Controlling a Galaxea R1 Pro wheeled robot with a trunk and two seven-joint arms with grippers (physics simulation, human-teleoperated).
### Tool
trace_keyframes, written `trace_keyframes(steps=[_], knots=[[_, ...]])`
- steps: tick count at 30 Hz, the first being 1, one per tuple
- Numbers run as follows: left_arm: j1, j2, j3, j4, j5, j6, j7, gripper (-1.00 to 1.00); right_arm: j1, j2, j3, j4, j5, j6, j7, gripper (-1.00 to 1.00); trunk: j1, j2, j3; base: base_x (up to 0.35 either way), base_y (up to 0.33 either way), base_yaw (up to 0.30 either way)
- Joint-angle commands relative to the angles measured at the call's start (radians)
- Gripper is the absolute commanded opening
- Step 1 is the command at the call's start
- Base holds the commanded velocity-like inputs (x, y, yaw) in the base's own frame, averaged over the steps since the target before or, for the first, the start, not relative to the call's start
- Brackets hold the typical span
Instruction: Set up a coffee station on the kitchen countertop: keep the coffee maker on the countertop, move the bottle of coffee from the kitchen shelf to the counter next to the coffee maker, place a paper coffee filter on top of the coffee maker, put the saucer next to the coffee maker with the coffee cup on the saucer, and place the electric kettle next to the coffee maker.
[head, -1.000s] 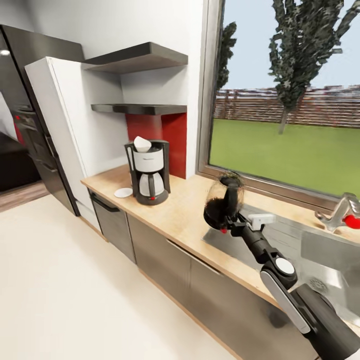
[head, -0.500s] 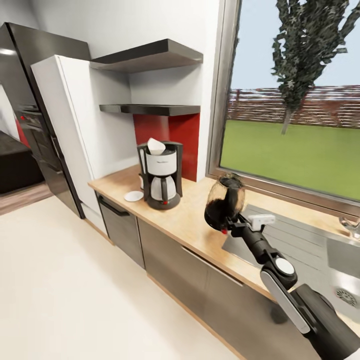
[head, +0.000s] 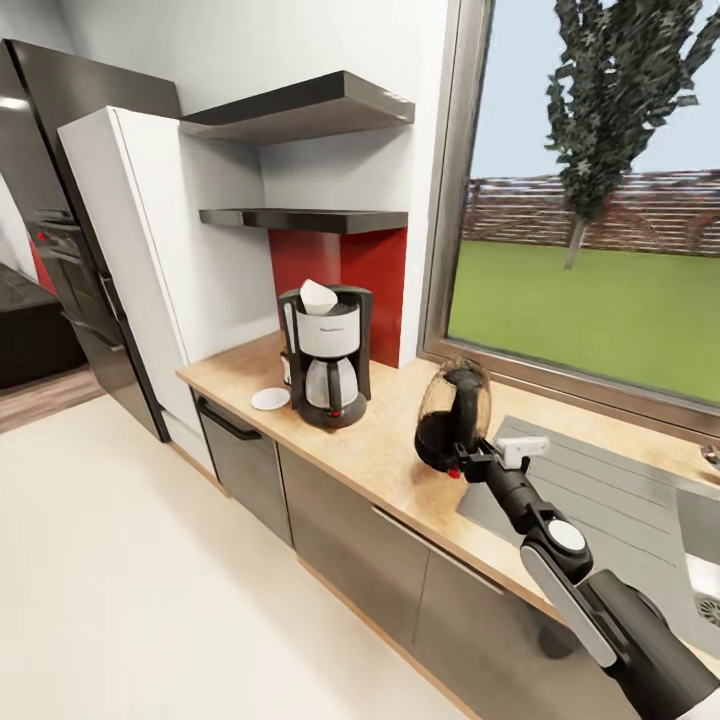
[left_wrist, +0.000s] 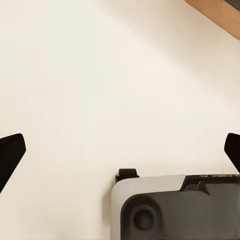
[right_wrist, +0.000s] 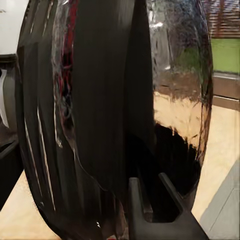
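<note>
Since a second ago the camera has swung, and the right gripper (head: 462, 462), clenched on the electric kettle (head: 453, 415), has carried it nearer the coffee maker (head: 327, 354). Filter (head: 318, 295) and saucer (head: 270, 399) look placed; kettle not yet down, and the left gripper (left_wrist: 120, 150) hangs released.

Head cam sits high, looking down along the counter (head: 385, 455) toward the coffee maker (head: 326, 355) at the wall end. Left wrist cam points straight down at pale floor (left_wrist: 100, 90). Right wrist cam is jammed up against the electric kettle (right_wrist: 115, 115), which the head cam sees too (head: 452, 415).
</note>
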Motion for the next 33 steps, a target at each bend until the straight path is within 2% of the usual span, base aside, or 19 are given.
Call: trace_keyframes(steps=[1, 14, 23, 33], knots=[[-0.001, -0.001, 0.007, 0.001, 0.0, -0.002, -0.011, 1.0, -0.002, -0.001, 0.003, 0.001, -0.002, 0.003, -0.008, -1.0, 0.001, -0.002, -0.002, 0.136, 0.047, 0.0], [0.0, -0.001, 0.006, 0.002, 0.0, -0.002, -0.013, 1.0, -0.002, -0.001, 0.004, 0.039, -0.001, 0.001, -0.008, -1.0, 0.001, -0.002, -0.002, 0.235, 0.202, 0.0], [0.004, 0.001, 0.006, 0.002, 0.0, -0.002, -0.012, 1.0, -0.002, 0.0, 0.005, 0.061, -0.001, 0.001, -0.008, -1.0, 0.001, -0.002, -0.002, 0.06, 0.034, 0.0], [0.005, 0.001, 0.006, 0.002, 0.0, -0.002, -0.013, 1.0, -0.002, 0.0, 0.005, 0.104, -0.003, -0.002, -0.01, -1.0, 0.001, -0.002, -0.002, 0.222, 0.185, 0.0]])
